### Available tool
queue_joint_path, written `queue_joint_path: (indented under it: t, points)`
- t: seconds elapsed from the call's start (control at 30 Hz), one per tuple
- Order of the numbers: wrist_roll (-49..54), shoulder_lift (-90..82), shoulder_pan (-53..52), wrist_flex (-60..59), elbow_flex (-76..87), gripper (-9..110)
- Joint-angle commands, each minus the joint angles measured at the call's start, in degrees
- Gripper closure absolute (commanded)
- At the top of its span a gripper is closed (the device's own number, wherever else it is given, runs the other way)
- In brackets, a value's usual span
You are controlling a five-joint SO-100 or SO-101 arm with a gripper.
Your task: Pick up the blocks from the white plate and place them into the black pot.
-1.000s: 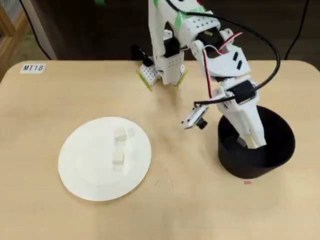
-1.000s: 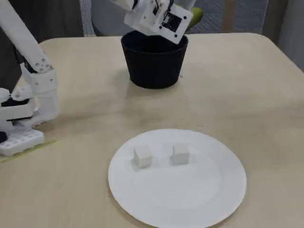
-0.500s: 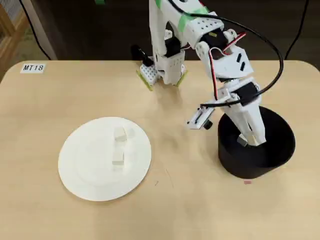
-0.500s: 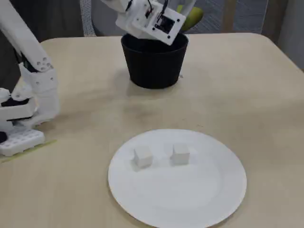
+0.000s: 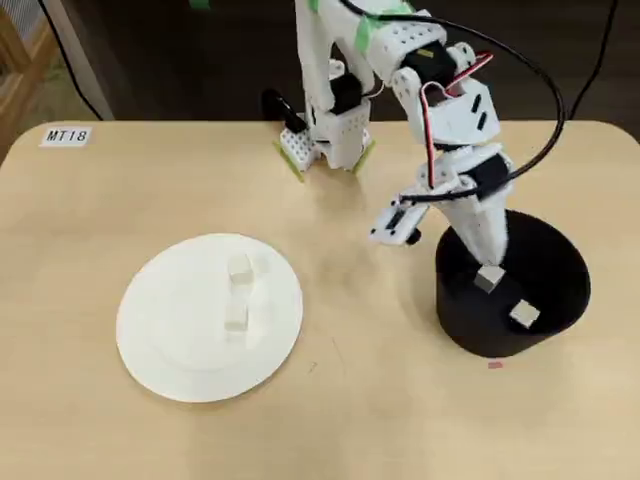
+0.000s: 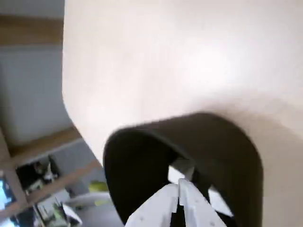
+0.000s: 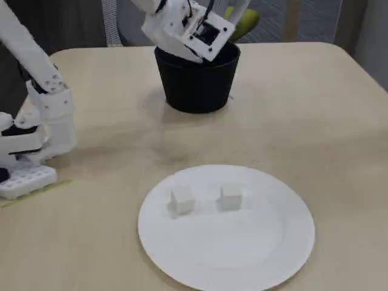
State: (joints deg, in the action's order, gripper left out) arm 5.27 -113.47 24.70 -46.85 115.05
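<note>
A: So, where do the blocks sit? Overhead view shows two on the white plate, lower left of frame: one block and another block just below it, apart. Two more lie inside the black pot at right, a cube and a second cube.

B: Gripper hangs over the pot's inner edge. Wrist view has the fingers nearly together with nothing between them, so I judge it closed and empty.

A: Handling estimate: small, rigid, light, flat-faced cubes. Pinch across two opposite faces, centred, or one may twist out.

B: Change against a second ago: the arm then covered part of the pot interior and the lower-right cube was not yet in its place there; now the arm is pulled toward upper frame. Plate contents unchanged on the counter.
</note>
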Motion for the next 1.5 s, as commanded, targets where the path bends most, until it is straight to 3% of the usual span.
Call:
queue_joint_path:
  t: [0.0, 0.23, 0.3, 0.5, 0.57, 0.67, 0.9, 1.0, 1.2, 1.3, 1.47]
  points:
    - [-2.81, 3.34, -10.20, -10.46, -10.02, 104]
    - [-21.27, 7.56, -29.09, -28.48, -20.21, 104]
    - [-21.18, 8.53, -33.31, -34.01, -23.73, 104]
    - [-3.96, 11.87, -45.09, -45.35, -29.09, 104]
    - [-5.10, 13.10, -48.52, -48.08, -28.30, 104]
    - [-14.85, 12.13, -51.94, -48.25, -23.47, 104]
    - [-41.75, 13.89, -51.68, -48.34, -22.32, 104]
    - [-47.64, 14.77, -51.50, -48.43, -21.71, 104]
    - [-50.89, 17.49, -50.98, -48.43, -19.60, 103]
    - [-49.04, 20.13, -50.54, -48.43, -20.13, 87]
    - [-48.43, 21.53, -48.78, -48.43, -20.21, 78]
